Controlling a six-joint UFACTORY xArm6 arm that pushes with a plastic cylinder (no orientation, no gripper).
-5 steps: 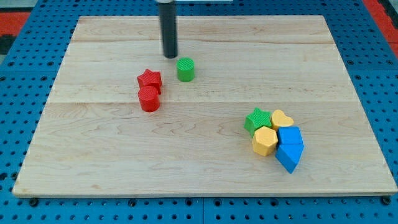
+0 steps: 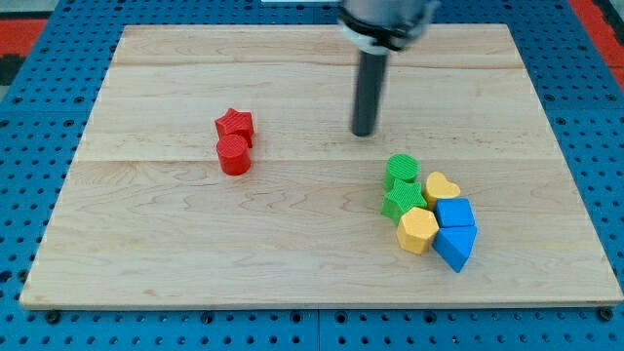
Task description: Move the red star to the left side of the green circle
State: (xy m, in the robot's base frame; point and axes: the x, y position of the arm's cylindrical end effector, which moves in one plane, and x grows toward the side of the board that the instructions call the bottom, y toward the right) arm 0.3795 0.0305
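Note:
The red star (image 2: pixel 235 124) lies left of the board's middle, touching the red circle (image 2: pixel 234 154) just below it. The green circle (image 2: pixel 402 169) sits at the view's right, touching the top of the green star (image 2: pixel 403 200). My tip (image 2: pixel 363 132) stands on the board above and a little left of the green circle, apart from it, and far to the right of the red star.
The green star belongs to a cluster with a yellow heart (image 2: pixel 442 186), a yellow hexagon (image 2: pixel 417 230) and two blue blocks (image 2: pixel 454 214), (image 2: pixel 453 245). The wooden board (image 2: pixel 312 278) rests on a blue pegboard.
The green circle has moved from beside the red star to the right and down, against the green star. My tip has moved right and down after it. The red blocks have not moved.

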